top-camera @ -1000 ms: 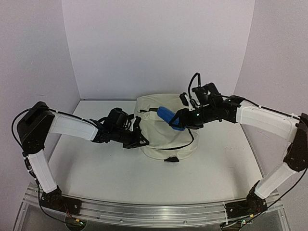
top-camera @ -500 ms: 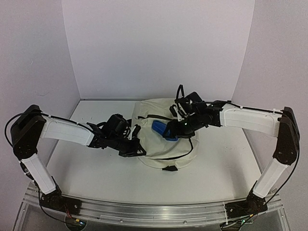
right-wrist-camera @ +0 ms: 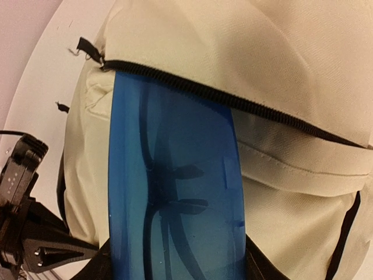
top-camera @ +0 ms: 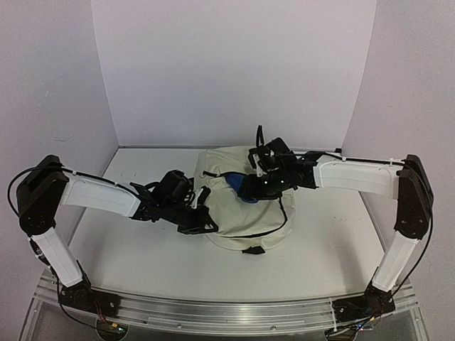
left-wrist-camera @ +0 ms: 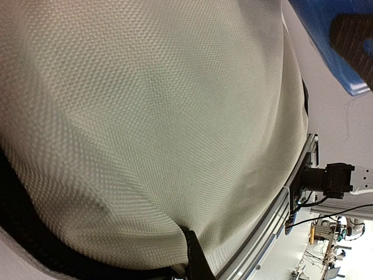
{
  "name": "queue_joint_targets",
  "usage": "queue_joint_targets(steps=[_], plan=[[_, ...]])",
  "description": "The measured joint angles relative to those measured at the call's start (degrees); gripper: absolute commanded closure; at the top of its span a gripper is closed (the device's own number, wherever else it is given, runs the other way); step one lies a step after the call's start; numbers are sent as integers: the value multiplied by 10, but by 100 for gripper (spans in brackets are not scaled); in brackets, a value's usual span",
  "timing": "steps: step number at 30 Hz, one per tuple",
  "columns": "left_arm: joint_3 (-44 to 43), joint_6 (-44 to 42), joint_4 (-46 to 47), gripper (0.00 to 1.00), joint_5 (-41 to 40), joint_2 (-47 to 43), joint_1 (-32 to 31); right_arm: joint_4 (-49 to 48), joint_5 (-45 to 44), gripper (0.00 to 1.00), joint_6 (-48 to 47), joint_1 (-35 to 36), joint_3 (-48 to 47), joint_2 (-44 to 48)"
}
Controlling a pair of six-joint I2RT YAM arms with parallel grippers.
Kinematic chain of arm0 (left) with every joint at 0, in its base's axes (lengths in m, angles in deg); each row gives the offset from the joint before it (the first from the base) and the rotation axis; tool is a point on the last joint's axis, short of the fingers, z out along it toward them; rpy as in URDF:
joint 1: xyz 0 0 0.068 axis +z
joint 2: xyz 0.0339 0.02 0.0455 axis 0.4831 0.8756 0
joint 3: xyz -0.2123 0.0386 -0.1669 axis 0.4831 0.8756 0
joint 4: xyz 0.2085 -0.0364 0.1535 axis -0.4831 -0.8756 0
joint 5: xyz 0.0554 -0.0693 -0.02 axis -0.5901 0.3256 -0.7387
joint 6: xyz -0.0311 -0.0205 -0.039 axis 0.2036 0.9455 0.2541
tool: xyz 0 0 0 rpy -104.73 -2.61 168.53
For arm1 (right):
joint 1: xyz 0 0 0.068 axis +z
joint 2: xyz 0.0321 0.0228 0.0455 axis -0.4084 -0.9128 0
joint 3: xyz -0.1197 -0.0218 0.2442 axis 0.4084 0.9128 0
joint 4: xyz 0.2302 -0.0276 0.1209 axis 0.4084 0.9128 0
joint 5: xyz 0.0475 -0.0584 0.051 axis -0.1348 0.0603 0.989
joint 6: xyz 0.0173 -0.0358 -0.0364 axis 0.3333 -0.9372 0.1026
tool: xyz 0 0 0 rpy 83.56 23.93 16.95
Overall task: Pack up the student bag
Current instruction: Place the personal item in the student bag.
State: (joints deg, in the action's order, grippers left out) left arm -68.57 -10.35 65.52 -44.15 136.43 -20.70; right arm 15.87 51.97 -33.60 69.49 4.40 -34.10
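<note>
Left jaws are closed, pinching the student bag (top-camera: 245,222) at its left side. Right jaws, half open, grip a blue case (right-wrist-camera: 175,175) whose tip meets the bag's zipper.

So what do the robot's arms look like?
Both arms match: the left arm and right arm have long white boxy shells joined by chunky black joints. Thin black cables loop beside them. The left gripper and right gripper are black all over. Their bases sit on a silver metal rail.
</note>
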Motion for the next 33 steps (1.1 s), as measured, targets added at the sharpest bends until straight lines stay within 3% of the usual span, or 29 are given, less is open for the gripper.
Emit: queue_joint_targets(steps=[8,16,29,33], plan=[[0,3,1,100,0,2,-7,-96,-68,61,39,1,42,-6],[0,3,0,100,0,3,-7,-218,-60,60,33,1,86,-15],[0,3,-4,100,-7,4,-7,-256,-33,55,-91,-1,-24,-121],[0,4,-4,100,-17,4,-7,-264,-58,48,-151,4,-49,-145]])
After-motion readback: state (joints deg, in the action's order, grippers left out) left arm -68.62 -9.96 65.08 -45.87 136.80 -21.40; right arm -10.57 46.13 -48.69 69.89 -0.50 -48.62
